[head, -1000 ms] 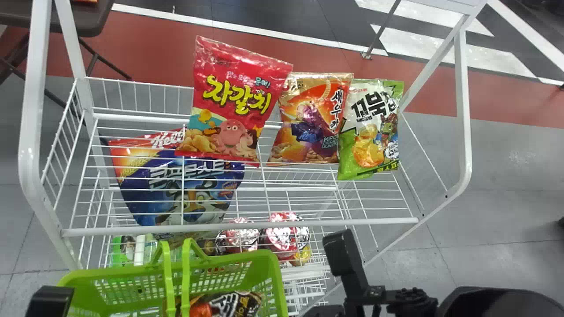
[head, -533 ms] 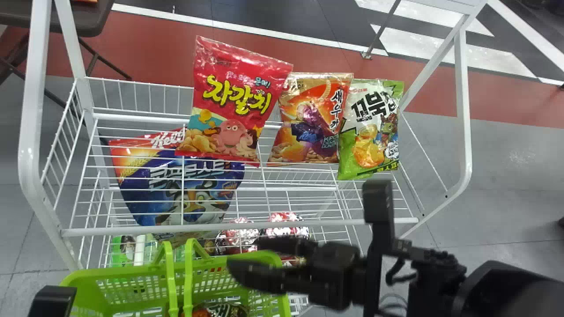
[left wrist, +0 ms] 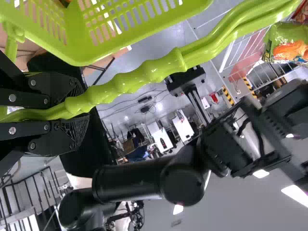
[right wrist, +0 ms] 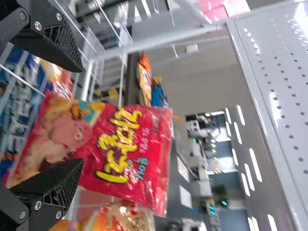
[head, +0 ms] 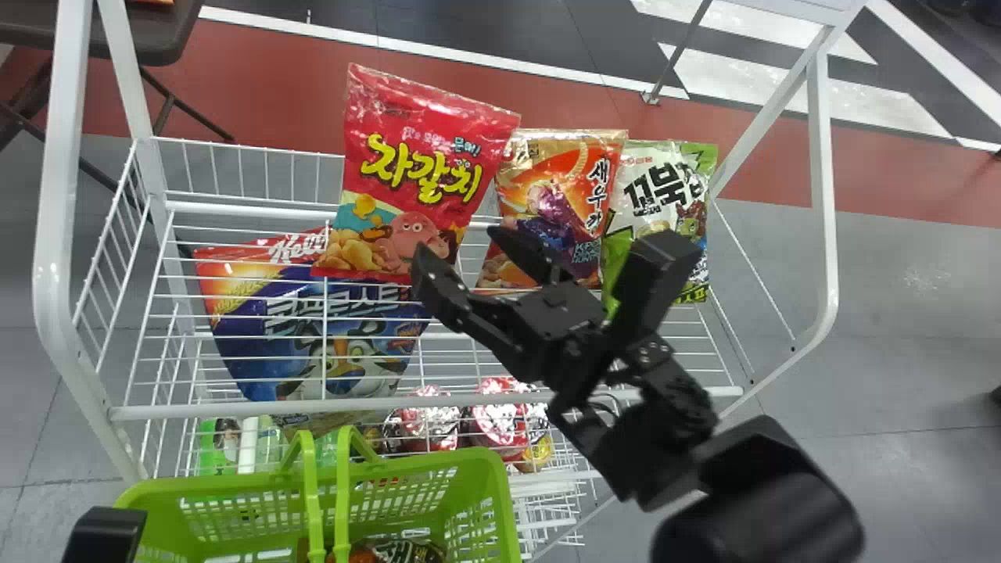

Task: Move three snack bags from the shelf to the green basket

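The white wire shelf (head: pixel 235 408) stretches to both sides of the right gripper (head: pixel 456 241), which is open, its fingers apart. Nearer the robot hangs the green basket (head: pixel 430 461), its handle (left wrist: pixel 134 79) clamped in the left gripper (head: pixel 104 535). Left of the right gripper is the blue bag (head: pixel 344 336). Just ahead of those fingertips stands the red snack bag (head: pixel 426 176). The orange snack bag (head: pixel 583 168) is partly behind one finger; the green-and-white snack bag (head: pixel 653 188) sits right of it.

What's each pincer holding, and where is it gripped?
The left pincer holds the green basket by one end of its ridged handle. The right pincer is open, holding nothing.
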